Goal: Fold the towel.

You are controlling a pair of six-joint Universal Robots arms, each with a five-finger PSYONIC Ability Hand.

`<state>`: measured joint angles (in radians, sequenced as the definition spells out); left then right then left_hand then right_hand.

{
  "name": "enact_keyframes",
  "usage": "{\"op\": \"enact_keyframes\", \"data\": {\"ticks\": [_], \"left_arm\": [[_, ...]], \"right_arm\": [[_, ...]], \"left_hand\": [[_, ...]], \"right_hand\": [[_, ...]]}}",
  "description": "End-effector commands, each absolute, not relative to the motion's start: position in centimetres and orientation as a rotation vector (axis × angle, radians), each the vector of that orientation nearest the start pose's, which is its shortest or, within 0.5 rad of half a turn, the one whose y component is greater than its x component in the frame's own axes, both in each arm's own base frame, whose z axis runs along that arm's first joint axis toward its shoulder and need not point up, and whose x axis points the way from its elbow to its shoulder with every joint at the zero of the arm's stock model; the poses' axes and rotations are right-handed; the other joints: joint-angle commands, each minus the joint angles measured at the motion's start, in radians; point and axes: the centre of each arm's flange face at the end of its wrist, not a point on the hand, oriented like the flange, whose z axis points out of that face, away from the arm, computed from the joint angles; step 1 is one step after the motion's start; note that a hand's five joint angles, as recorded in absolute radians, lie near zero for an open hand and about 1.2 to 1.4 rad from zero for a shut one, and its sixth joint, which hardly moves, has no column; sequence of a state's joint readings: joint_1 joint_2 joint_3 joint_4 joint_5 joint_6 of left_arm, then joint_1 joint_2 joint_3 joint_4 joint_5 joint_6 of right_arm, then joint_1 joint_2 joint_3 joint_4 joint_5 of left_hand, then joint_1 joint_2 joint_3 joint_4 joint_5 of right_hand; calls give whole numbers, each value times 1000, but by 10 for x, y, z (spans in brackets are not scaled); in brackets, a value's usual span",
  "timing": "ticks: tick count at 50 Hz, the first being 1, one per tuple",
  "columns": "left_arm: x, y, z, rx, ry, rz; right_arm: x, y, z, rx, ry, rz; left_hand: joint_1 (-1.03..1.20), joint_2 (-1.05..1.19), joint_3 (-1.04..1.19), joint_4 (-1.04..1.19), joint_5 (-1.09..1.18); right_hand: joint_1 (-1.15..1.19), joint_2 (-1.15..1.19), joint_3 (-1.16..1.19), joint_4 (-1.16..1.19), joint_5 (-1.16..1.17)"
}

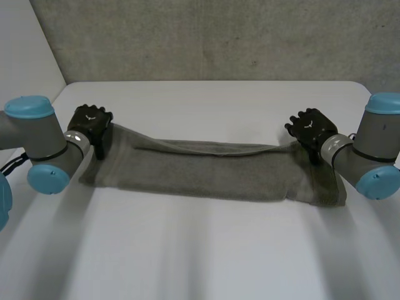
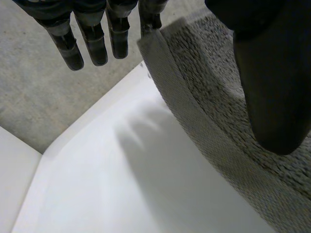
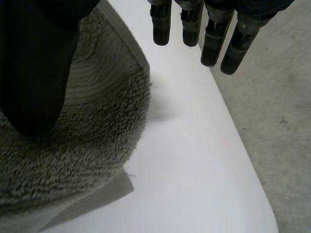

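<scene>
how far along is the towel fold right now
Done: the towel lies as a long narrow band across the table, apparently one layer over another. In hand: the left hand and right hand are each letting go of a far corner, slightly lifted. Left: setting those corners down and folding the band end to end; no crosswise fold shows yet.

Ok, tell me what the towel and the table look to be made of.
The towel looks like grey-green cotton terry, matte and soft: fuzzy looped pile with a flat woven band along its edge. The table looks like smooth white laminate or painted board: even surface, no grain; which of the two I cannot tell.
</scene>
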<state>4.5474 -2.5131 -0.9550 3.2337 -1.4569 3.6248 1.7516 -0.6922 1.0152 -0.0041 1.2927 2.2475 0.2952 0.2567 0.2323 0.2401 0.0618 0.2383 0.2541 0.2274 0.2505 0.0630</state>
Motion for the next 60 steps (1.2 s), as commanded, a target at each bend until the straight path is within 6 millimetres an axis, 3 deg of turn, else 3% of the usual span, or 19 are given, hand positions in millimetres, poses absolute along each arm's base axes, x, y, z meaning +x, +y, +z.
{"op": "enact_keyframes", "data": {"ticks": [1, 4, 10, 18, 23, 34, 36, 47, 53, 60], "left_arm": [[-220, -435, 140, 851, 2194, -1908], [-219, -431, 144, 851, 2196, -1907], [-216, -420, 144, 857, 2224, -1879], [-213, -406, 130, 869, 2286, -1817], [-212, -405, 124, 871, 2299, -1804], [-215, -405, 126, 878, 2285, -1823], [-215, -405, 127, 876, 2285, -1825], [-210, -400, 124, 874, 2295, -1808], [-200, -403, 124, 837, 2294, -1795], [-197, -395, 140, 827, 2277, -1818]], "right_arm": [[239, -408, 167, -1459, 2081, -2143], [238, -410, 181, -1344, 2052, -2211], [238, -412, 182, -1273, 2035, -2228], [230, -422, 169, -1235, 2087, -2231], [228, -421, 149, -1245, 2138, -2155], [233, -412, 146, -1203, 2197, -2011], [235, -418, 144, -1124, 2187, -2004], [233, -447, 121, -1039, 2242, -2088], [231, -445, 123, -1019, 2257, -2115], [228, -421, 154, -1002, 2225, -2135]], "left_hand": [[-99, -61, -58, -66, -40], [-85, -46, -58, -66, -26], [-90, -52, -58, -66, -32], [-79, -40, -58, -66, -20], [-76, -37, -58, -66, -17], [-73, -34, -58, -66, -14], [-67, -29, -58, -66, -8], [-64, -26, -58, -66, -5], [-76, -37, -58, -66, -17], [-88, -49, -58, -66, -29]], "right_hand": [[-64, -80, -53, -76, -63], [-64, -80, -53, -76, -63], [-64, -80, -53, -76, -63], [-64, -80, -53, -76, -63], [-64, -80, -53, -76, -63], [-64, -80, -53, -76, -63], [-64, -80, -53, -76, -63], [-64, -80, -53, -76, -63], [-64, -80, -53, -76, -63], [-64, -80, -53, -76, -63]]}}
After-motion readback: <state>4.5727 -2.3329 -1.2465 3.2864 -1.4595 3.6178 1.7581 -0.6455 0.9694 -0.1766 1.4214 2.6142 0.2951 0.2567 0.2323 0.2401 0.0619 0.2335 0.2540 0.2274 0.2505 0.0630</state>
